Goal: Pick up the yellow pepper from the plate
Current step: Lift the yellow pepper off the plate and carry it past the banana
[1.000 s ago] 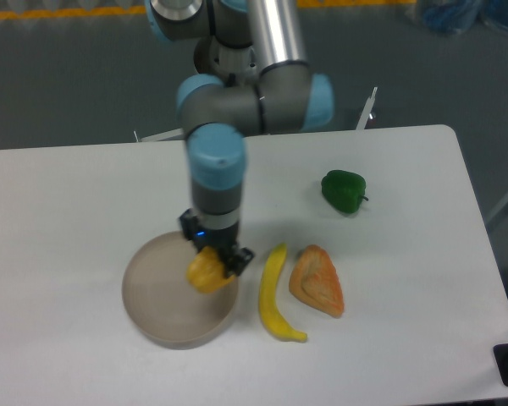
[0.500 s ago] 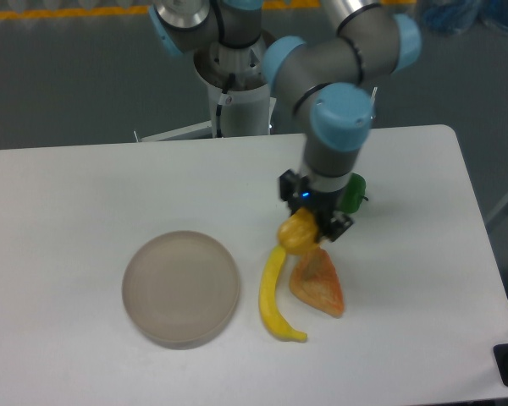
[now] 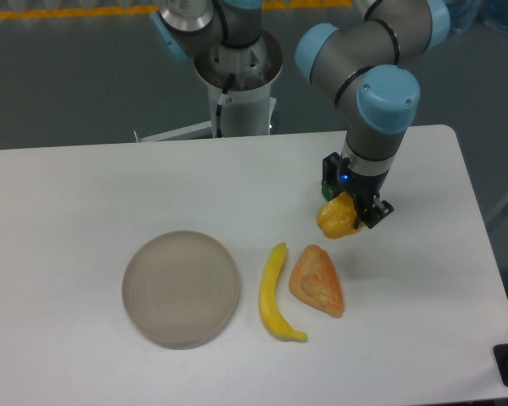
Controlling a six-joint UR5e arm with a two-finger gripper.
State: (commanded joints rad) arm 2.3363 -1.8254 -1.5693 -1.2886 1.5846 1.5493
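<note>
The yellow pepper [image 3: 336,217] hangs above the table at centre right, with my gripper [image 3: 345,216] shut on it from above. It is well away from the plate [image 3: 180,288], a round grey-beige dish that lies bare at the lower left. The arm's blue-capped wrist stands straight over the pepper, whose top is hidden between the fingers.
A yellow banana [image 3: 275,292] and an orange wedge-shaped piece [image 3: 317,281] lie just below the held pepper. A green pepper [image 3: 328,189] is mostly hidden behind the gripper. The robot base [image 3: 235,80] stands behind the table's far edge.
My gripper has carried the yellow pepper from over the plate rightward across the table, past the banana, to a spot in front of the green pepper. The plate is now bare.
</note>
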